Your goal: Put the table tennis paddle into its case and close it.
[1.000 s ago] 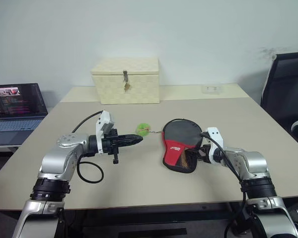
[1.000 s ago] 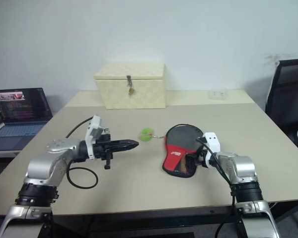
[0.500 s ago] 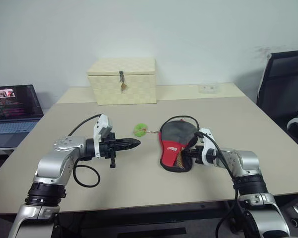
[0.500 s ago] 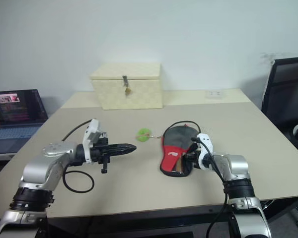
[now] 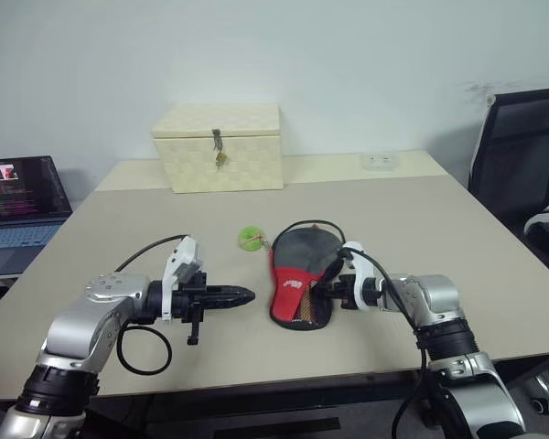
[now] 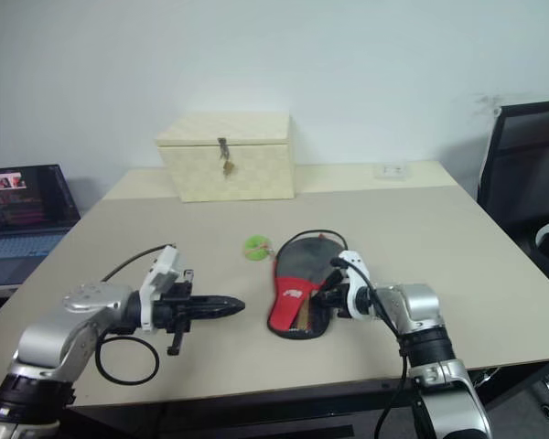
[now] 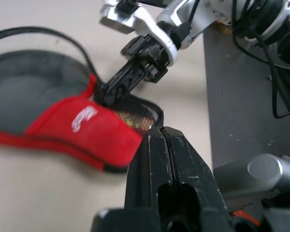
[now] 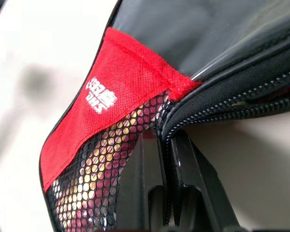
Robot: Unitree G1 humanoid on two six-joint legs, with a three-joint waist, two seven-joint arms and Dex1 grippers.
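**Right gripper clamped on case edge; zip not yet run**

Case (image 5: 296,282) lies flat on the table (image 5: 421,219), roughly mid-table, btwn the two arms, w/ its red panel + mesh pocket toward the robot and the black round part away. Green zip tag (image 5: 249,239) sits on the table just beside the case's far-left edge, on a short cord. Paddle: can't make it out separately, prob already inside the case; wrist view shows the zip seam gaping at the edge, so the case looks not fully closed.

Right gripper (image 6: 322,298) is at the case's right edge, fingers pinched tight on the fabric where red panel meets the zip, per right wrist view (image 8: 159,183). Left gripper (image 5: 242,295) is clenched on nothing, hanging just above the table, near the case's left side but apart from it.

Step in hand, as I read it: steadying the case so it can be zipped. Inserting seems done; closing remains.

Next move calls for: right keeps the edge pinned, left opens, goes to the green tag, grips it, then pulls along the zip track round the case. Risk: soft case slides or bunches if the hold is weak; small tag easy to miss.
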